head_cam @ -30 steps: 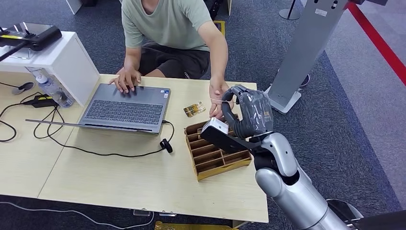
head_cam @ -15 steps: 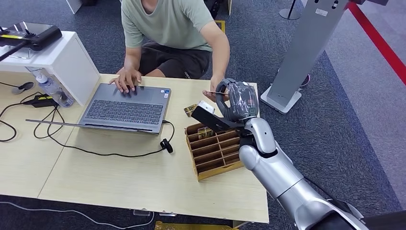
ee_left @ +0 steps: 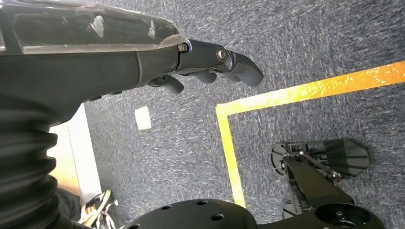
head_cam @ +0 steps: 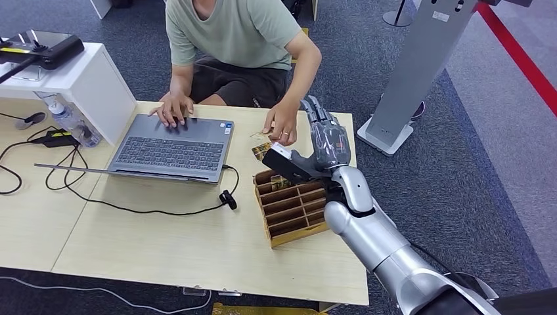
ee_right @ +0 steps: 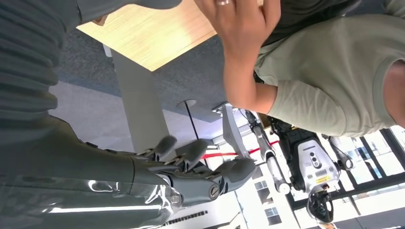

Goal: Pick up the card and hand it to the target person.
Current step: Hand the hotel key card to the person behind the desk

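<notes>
Head view: right hand raised over the far right corner of the surface, fingers extended and apart, grasping nothing. Just beyond its fingertips is the person's hand, which pinches the card by one edge. A second, patterned card lies flat on the surface beside the robot's thumb. Directly beneath the wrist stands a wooden divider tray. A laptop sits well off to the hand's left with the person's other hand on its keyboard; a black cable runs in front of it.

Right wrist view: right hand with fingers straight and spread, and the person's hand close ahead at the surface edge; card not discernible here.

Left wrist view: left hand hangs over blue carpet with a yellow floor line, fingers loosely curled, nothing in them.
</notes>
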Tool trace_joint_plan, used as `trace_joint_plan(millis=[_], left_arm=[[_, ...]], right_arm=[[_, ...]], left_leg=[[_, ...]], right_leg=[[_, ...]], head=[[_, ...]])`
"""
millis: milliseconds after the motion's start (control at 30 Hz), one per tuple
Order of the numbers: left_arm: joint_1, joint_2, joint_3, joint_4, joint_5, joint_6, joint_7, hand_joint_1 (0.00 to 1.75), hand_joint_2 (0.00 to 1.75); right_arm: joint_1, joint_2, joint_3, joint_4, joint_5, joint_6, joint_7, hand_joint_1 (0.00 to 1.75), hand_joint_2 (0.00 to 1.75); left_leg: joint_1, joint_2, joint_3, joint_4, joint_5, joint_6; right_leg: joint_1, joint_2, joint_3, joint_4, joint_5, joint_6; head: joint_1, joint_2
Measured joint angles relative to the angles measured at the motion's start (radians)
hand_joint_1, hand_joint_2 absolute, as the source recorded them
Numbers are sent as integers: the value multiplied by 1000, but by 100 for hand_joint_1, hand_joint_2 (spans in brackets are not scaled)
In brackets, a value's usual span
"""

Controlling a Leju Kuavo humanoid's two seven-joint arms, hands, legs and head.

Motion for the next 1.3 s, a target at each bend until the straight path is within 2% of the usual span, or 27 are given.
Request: trace_joint_plan(millis=[367, 567, 667, 833, 1000, 1300], left_arm=[[3, 0, -3, 1, 23, 6, -4, 0, 175], [8, 0, -2, 4, 55, 16, 6, 0, 175], [9, 0, 0, 5, 70, 21, 6, 0, 175], [9, 0, 7, 5, 85, 26, 6, 0, 175], [9, 0, 14, 5, 91, 30, 7, 0, 175], [8, 0, 22, 5, 87, 27, 10, 0, 175]], right_arm=[[42, -40, -32, -101, -68, -3, 4, 0, 175], [207, -130, -107, -347, -437, 40, -126, 0, 175], [310, -172, -136, -451, -570, 76, -212, 0, 175], [460, -234, -173, -569, -613, 116, -290, 0, 175], [600, -271, -197, -632, -645, 185, -348, 0, 175], [668, -289, -208, -665, -737, 274, -389, 0, 175]], left_leg=[[0, 0, 0, 0, 0, 0], [0, 1, 0, 0, -1, 1], [0, 0, 0, 0, -2, 1], [0, 0, 0, 0, -2, 2], [0, 1, 0, 0, -2, 2], [0, 1, 0, 0, -2, 2]], right_leg=[[0, 0, -1, 0, 0, 0], [0, 1, 0, -1, 0, 0], [0, 0, 0, -2, -1, 1], [0, 0, 0, -2, -1, 1], [0, 0, 0, -2, -1, 1], [0, 0, 1, -2, -1, 1]], head=[[-2, 0], [0, 0], [0, 0], [0, 0], [0, 0], [0, 0]])
